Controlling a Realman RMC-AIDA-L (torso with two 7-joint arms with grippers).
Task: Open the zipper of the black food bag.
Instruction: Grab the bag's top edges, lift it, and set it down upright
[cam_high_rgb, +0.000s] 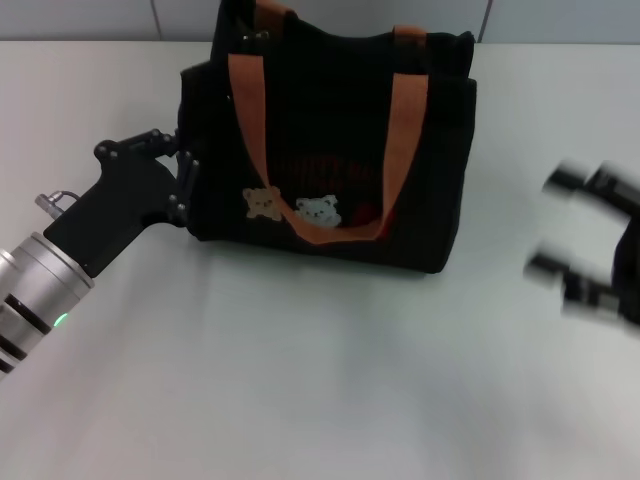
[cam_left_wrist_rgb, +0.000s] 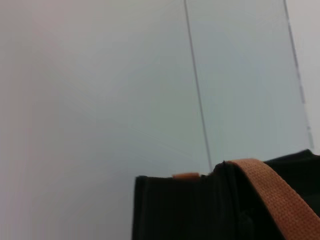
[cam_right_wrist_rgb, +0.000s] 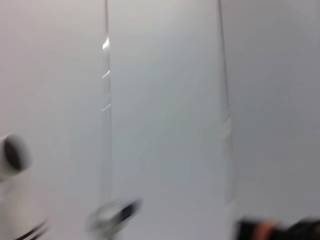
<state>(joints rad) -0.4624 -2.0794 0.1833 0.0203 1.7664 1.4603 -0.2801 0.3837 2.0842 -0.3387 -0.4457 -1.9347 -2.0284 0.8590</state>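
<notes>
The black food bag (cam_high_rgb: 330, 150) stands upright at the back middle of the table, with orange-brown handles (cam_high_rgb: 410, 110) and two bear patches (cam_high_rgb: 293, 206) on its front. Its zipper lies along the top rim and is hard to tell from the dark fabric; a small pale glint (cam_high_rgb: 252, 37) shows near the far left handle. My left gripper (cam_high_rgb: 180, 178) is pressed against the bag's left end. The left wrist view shows the bag's upper edge (cam_left_wrist_rgb: 190, 210) and one handle (cam_left_wrist_rgb: 272, 197). My right gripper (cam_high_rgb: 556, 224) hovers open to the right of the bag, blurred and apart from it.
The white table (cam_high_rgb: 300, 380) spreads in front of the bag. A pale panelled wall (cam_high_rgb: 100, 18) runs behind it. In the right wrist view, a corner of the bag (cam_right_wrist_rgb: 280, 230) shows low down in a blurred picture.
</notes>
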